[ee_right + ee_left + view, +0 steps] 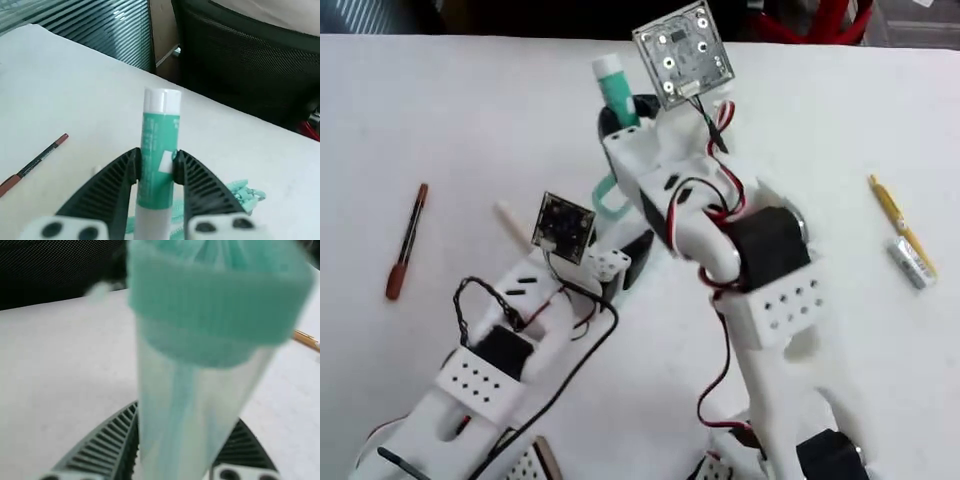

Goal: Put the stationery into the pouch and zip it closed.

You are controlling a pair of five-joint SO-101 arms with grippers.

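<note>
A green and white glue stick (159, 150) stands upright between the fingers of my right gripper (157, 156), which is shut on it. In the high view the glue stick (616, 88) is raised above the table's middle, with the right gripper (622, 118) just below its cap. A teal fabric pouch (200, 360) hangs between the fingers of my left gripper (187, 417), which is shut on it. In the high view, a strip of the pouch (608, 196) peeks out under the right arm, close to the left gripper (620, 263).
A red-brown pen (407, 242) lies at the left and a whitish stick (510, 222) beside the left arm. A yellow pencil (892, 208) and a small white and grey item (910, 262) lie at the right. Black chairs stand beyond the far edge.
</note>
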